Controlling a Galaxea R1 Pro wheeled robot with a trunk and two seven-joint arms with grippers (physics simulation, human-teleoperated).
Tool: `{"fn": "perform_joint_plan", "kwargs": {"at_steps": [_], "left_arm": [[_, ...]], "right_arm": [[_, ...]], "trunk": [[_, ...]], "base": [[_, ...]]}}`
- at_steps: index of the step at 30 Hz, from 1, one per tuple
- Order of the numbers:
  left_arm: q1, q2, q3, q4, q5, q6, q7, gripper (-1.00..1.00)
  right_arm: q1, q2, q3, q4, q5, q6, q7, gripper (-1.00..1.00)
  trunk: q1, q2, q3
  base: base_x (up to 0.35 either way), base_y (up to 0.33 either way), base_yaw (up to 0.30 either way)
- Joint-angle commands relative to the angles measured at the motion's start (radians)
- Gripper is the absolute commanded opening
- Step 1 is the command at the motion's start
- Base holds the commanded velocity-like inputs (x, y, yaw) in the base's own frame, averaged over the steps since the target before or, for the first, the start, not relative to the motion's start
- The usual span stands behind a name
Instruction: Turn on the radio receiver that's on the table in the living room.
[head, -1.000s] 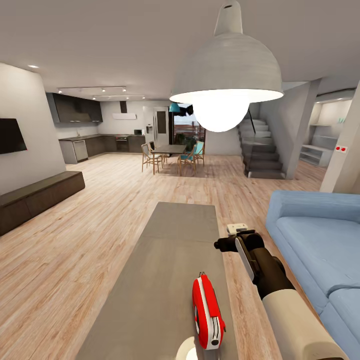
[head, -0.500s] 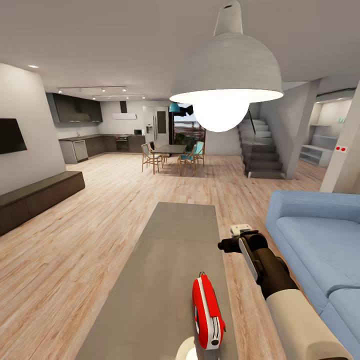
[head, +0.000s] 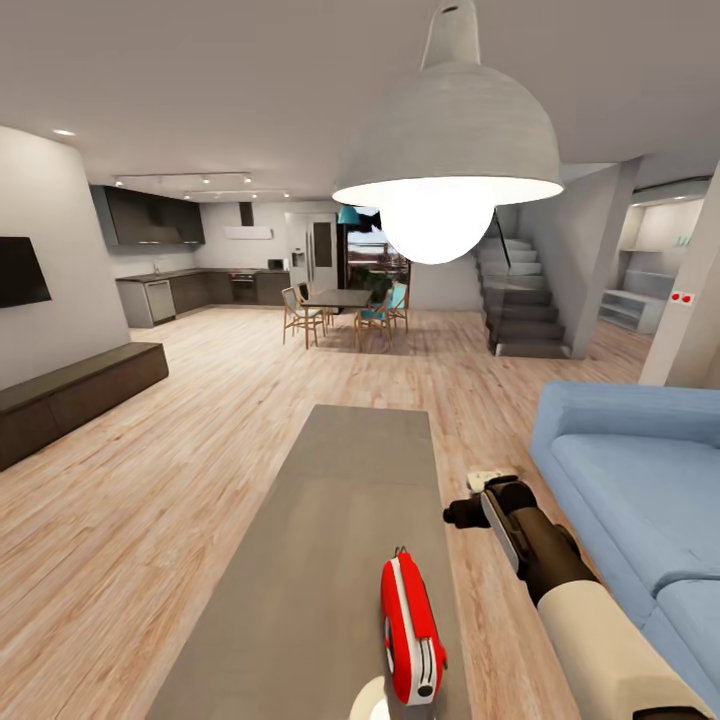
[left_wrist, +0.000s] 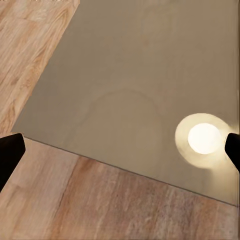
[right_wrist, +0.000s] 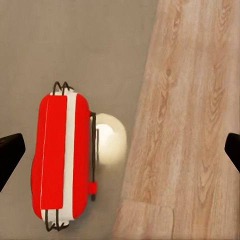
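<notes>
The red radio receiver (head: 410, 632) with its white side band stands on edge near the near end of the long grey table (head: 340, 470). My right arm (head: 530, 545) reaches forward just right of the table, between it and the sofa. In the right wrist view the radio (right_wrist: 62, 160) lies below with its wire handle alongside, and the table edge (right_wrist: 135, 75) meets the wood floor. My right gripper (right_wrist: 120, 150) hangs open above that edge, beside the radio and apart from it. My left gripper (left_wrist: 120, 150) is open above the table's corner (left_wrist: 135, 75), holding nothing.
A blue sectional sofa (head: 640, 480) runs along the right. A white dome pendant lamp (head: 445, 150) hangs over the table, and its glare shows on the top (left_wrist: 202, 138). A dark low bench (head: 70, 395) lines the left wall. Dining table with chairs (head: 340, 300) and stairs (head: 520, 310) stand far back.
My right arm has drawn a little toward me and to the right. The head view has shifted slightly, so lamp and radio sit a bit further left.
</notes>
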Motion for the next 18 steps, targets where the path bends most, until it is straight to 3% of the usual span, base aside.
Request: {"fn": "perform_joint_plan", "kwargs": {"at_steps": [1,18], "left_arm": [[0.0,0.0,0.0,0.0,0.0,0.0,0.0,1.0],[0.0,0.0,0.0,0.0,0.0,0.0,0.0,1.0]], "right_arm": [[0.0,0.001,0.001,0.003,0.0,0.0,0.0,1.0],[0.0,0.003,0.005,0.032,0.001,-0.002,0.001,1.0]], "trunk": [[0.0,0.0,0.0],[0.0,0.0,0.0]], "base": [[0.158,-0.154,0.0],[0.016,-0.016,0.0]]}}
